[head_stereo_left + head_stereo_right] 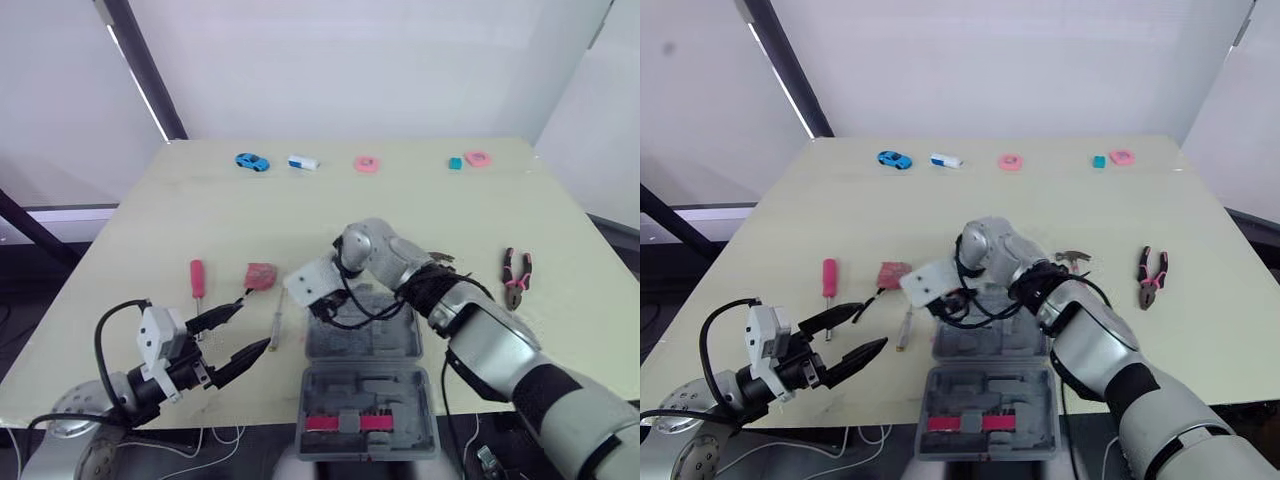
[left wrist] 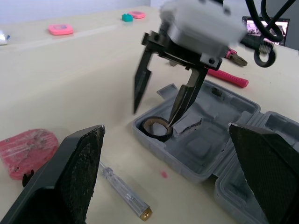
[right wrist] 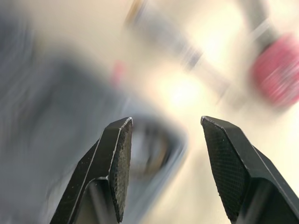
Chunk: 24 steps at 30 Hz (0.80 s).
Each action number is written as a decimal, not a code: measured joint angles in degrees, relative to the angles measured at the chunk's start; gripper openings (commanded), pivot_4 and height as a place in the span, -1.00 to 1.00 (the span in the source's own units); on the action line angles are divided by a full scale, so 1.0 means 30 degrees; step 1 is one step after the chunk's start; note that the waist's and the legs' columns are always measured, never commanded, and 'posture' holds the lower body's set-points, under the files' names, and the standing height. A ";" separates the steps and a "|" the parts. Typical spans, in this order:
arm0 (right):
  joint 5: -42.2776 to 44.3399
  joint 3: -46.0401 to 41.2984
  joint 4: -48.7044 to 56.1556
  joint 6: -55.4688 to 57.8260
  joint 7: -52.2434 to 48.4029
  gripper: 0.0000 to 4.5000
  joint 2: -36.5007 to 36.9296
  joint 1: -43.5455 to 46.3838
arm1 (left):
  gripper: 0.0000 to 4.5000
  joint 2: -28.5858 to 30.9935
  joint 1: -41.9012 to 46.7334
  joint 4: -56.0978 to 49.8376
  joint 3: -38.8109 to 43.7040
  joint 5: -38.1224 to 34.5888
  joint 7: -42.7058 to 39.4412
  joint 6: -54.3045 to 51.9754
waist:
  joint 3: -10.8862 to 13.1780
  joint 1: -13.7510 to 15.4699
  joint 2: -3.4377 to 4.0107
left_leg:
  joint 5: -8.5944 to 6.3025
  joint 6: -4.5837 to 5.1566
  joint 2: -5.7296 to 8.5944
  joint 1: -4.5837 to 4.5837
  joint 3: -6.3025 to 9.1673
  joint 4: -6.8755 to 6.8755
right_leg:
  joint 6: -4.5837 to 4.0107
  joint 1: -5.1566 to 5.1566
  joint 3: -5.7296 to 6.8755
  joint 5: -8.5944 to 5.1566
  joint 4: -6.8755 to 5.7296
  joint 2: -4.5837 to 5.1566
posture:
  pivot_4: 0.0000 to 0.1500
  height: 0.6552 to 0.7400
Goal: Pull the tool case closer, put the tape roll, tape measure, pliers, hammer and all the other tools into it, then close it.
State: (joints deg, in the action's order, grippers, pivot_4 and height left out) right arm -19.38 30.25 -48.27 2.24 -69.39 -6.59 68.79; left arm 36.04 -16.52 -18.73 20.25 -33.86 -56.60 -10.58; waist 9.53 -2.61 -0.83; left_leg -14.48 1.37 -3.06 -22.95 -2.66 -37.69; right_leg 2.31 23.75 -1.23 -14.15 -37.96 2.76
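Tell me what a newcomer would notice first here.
The open grey tool case sits at the near edge of the table, with the right end effector poised open over its far left corner, where the tape roll lies. The left end effector hangs open nearby, beside a clear-handled screwdriver; pink-handled pliers lie to the case's right.

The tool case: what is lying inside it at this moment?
The tape roll lies in a far corner of the tool case, below the open right gripper. A pink strip sits in the near half. The right arm covers part of the far half.
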 measured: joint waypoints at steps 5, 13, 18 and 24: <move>0.1698 -0.1499 0.7488 0.4640 0.0748 0.09 0.1019 -0.3922 | 1.00 0.0309 0.0183 0.0175 0.0042 -0.0020 -0.0259 -0.0103 | -0.0079 0.0504 -0.0097 | 0.0027 -0.0083 0.0087 -0.0022 0.0111 0.0159 | -0.0016 0.0027 0.0138 -0.0009 0.0067 0.0127 | 1.00 1.00; 0.3667 -0.2596 1.2379 0.8085 0.2032 0.09 0.3069 -0.8947 | 1.00 0.0884 0.0940 0.0821 0.0017 -0.0025 -0.0858 -0.0154 | -0.0150 0.0026 -0.0227 | 0.0065 -0.0144 0.0117 -0.0258 0.0085 0.0069 | -0.0015 0.0288 0.0144 0.0069 -0.0009 0.0031 | 1.00 1.00; 0.4714 -0.3487 1.2165 0.7455 0.2920 0.09 0.4117 -0.9930 | 1.00 0.0967 0.0927 0.1282 0.0006 -0.0024 -0.1226 -0.0269 | -0.0148 0.0089 -0.0225 | 0.0067 -0.0147 0.0076 -0.0269 0.0022 0.0073 | -0.0042 0.0282 0.0167 0.0061 -0.0010 -0.0036 | 1.00 1.00; 0.5074 -0.3198 1.1798 0.5468 0.3844 0.09 0.4552 -1.0718 | 1.00 0.1200 0.1350 0.1368 -0.0011 -0.0020 -0.1595 -0.0309 | -0.0152 0.0058 -0.0231 | 0.0067 -0.0148 0.0076 -0.0265 -0.0016 0.0073 | -0.0034 0.0285 0.0139 0.0064 -0.0003 -0.0033 | 1.00 1.00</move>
State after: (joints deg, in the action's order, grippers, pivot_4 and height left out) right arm -4.15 20.66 -12.88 18.64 -57.86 7.07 36.64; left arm 39.64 -12.47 -14.63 20.22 -33.92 -61.38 -11.50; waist 9.07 -2.44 -1.52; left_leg -14.27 0.93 -2.83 -23.75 -2.71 -37.47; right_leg 2.21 24.60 -0.82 -13.96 -37.97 2.66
